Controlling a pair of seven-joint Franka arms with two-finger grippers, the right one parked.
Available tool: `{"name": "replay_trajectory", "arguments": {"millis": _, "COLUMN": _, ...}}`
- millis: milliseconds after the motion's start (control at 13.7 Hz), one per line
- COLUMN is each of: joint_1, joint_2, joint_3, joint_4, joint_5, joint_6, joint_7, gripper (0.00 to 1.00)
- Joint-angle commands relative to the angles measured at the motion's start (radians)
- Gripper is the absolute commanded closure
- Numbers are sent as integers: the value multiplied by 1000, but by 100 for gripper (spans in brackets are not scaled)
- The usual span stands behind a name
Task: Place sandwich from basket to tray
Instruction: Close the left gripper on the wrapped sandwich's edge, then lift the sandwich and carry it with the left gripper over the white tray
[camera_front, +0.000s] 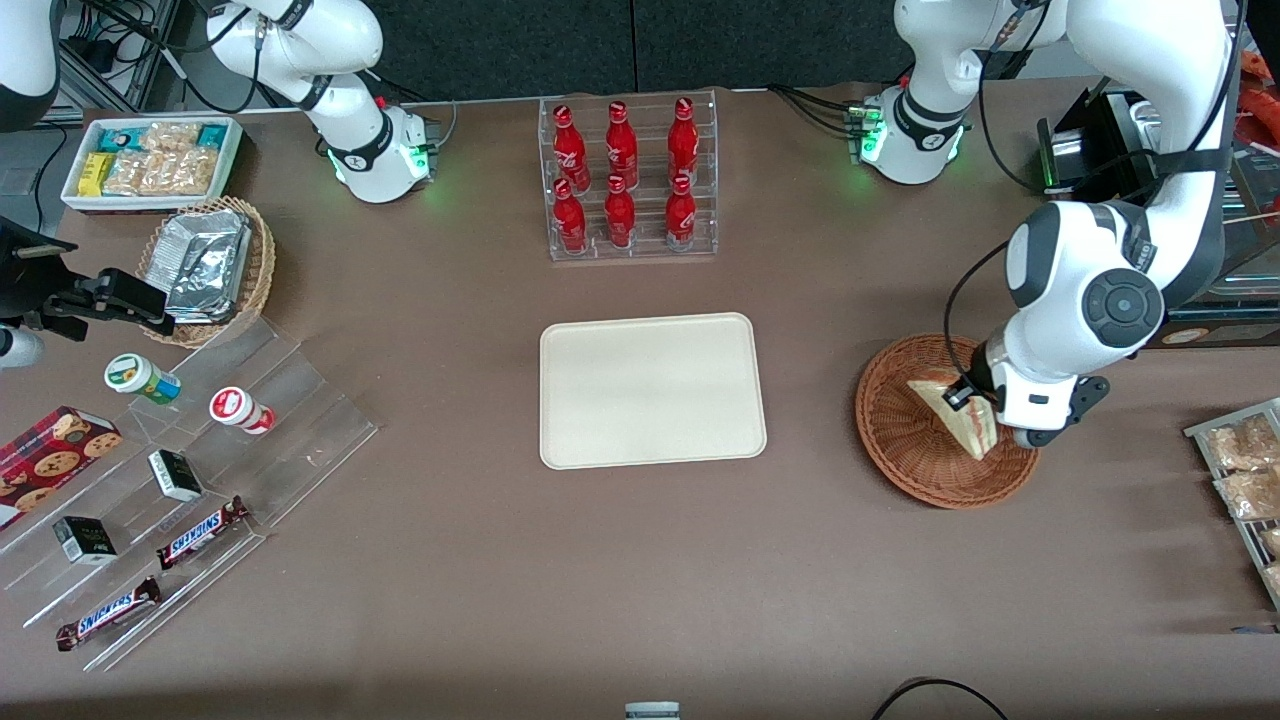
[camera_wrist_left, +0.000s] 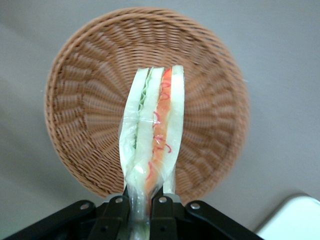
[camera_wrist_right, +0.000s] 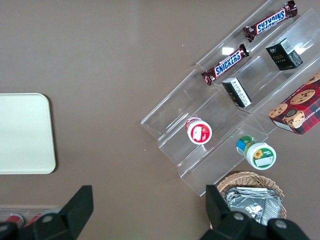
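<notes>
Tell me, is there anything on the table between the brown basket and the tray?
No. In the front view only bare table lies between the basket and the tray. The gripper, over the basket, is shut on the sandwich.

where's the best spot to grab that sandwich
Pinch across its thin bread faces at one end, coming from above, as the hand does now: shut on the sandwich over the basket. The wedge is narrow across its layers, so the fingers span it.

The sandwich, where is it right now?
The sandwich is clamped in the left gripper, held just above the reddish-brown basket toward the working arm's end of the table, not yet at the cream tray.
</notes>
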Motion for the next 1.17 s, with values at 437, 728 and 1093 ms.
{"name": "replay_trajectory", "arguments": {"millis": 437, "joint_1": -281, "joint_2": 136, "joint_3": 2, "joint_4": 209, "joint_5": 1, "joint_6": -32, "joint_7": 30, "gripper": 100}}
{"name": "replay_trajectory", "arguments": {"millis": 728, "joint_1": -309, "joint_2": 254, "joint_3": -116, "joint_4": 310, "joint_5": -22, "joint_6": -31, "joint_7": 50, "gripper": 100}}
{"name": "replay_trajectory", "arguments": {"millis": 1093, "joint_1": -310, "joint_2": 367, "joint_3": -240, "joint_4": 405, "joint_5": -21, "joint_6": -60, "joint_7": 34, "gripper": 100}}
